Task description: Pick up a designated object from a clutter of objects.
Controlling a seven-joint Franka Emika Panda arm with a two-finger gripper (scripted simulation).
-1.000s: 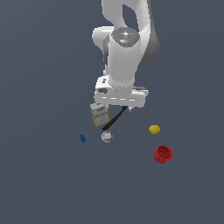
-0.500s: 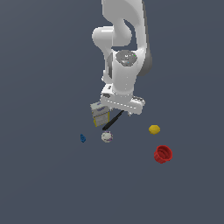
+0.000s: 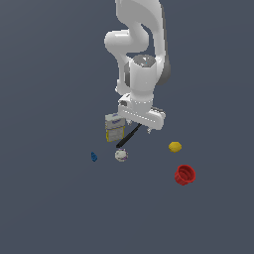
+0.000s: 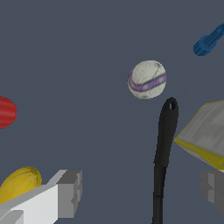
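- Plain dark grey-blue bench (image 3: 49, 208) all around, nothing else for a backdrop, with a handful of small things scattered across it.
- The white arm (image 3: 141, 64) comes down from the top of the exterior view and its gripper (image 4: 142, 190) hangs low over the middle of the clutter, right above the far end of the black utensil (image 3: 128, 136).
- From the wrist view the gripper is spread wide, one finger (image 4: 70, 192) on each side of the utensil's handle, and neither looks to be touching it. So it's released, not holding anything.
- The black utensil lies flat on the bench, slim and all black, with a small hole at the tip of the handle. Its other end runs under the gripper, so I can't see the head.
- The white-and-yellow box (image 3: 114, 127) sits just beside the utensil, on the exterior view's left of it. Can't tell if they actually touch.
- A whitish ball (image 3: 121, 155) with purple stripes sits just past the holed tip of the handle, close but apart from it.
- A tiny blue piece (image 3: 94, 157) lies further off toward the exterior view's left of the ball.
- A yellow lump (image 3: 174, 147) and a red cup (image 3: 184, 174) are well apart from the utensil on the exterior view's right, the cup standing upright.
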